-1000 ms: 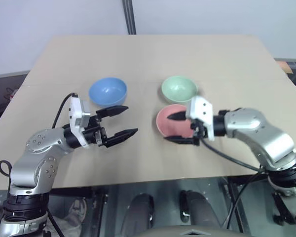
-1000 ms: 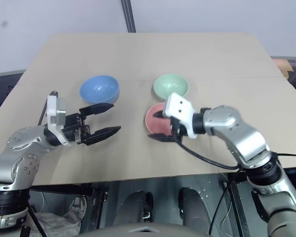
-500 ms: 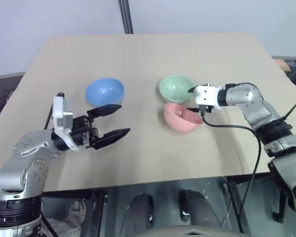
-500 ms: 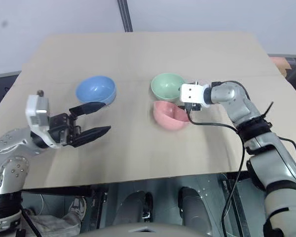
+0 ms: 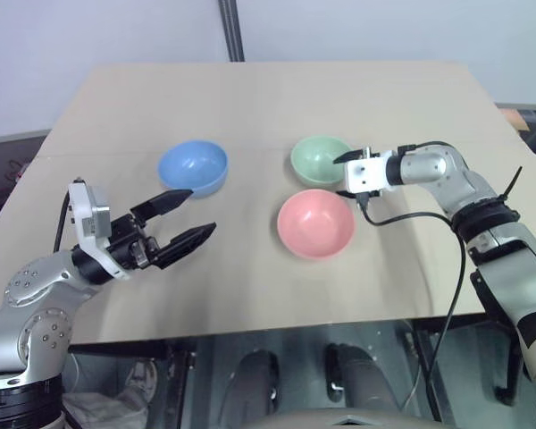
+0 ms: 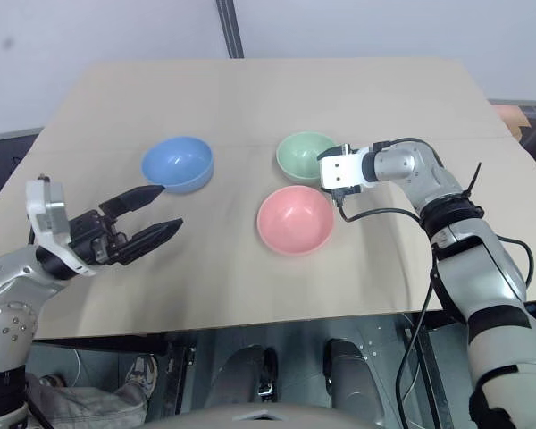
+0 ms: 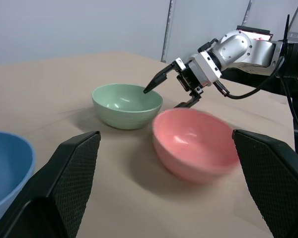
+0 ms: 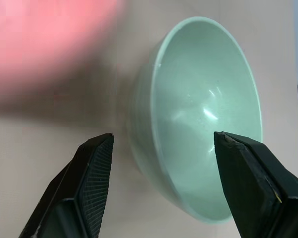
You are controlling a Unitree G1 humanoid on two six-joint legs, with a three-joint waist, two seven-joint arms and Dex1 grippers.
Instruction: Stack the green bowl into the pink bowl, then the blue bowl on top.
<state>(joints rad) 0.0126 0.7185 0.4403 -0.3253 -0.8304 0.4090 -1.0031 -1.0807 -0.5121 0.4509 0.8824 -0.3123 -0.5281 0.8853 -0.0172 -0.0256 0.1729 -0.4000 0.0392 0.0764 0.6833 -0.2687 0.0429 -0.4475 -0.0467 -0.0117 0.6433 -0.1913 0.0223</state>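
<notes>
Green bowl [image 5: 322, 161] sits on desk [image 5: 250, 98] just behind pink bowl [image 5: 315, 222]. My R end effector [image 8: 161, 144] is spread astride its near rim, empty; I drop a bit, pinch wall squarely, avoid nudging pink.

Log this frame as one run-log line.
right gripper: open, straddling mint-green plastic bowl rim | left gripper: open, idle | salmon-pink plastic bowl: empty | sky-blue plastic bowl: untouched

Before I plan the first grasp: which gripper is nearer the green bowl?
Right. The right gripper is open at the green bowl, its fingers straddling the rim. The left gripper hangs open far off, across the table, nearer the blue bowl.
</notes>
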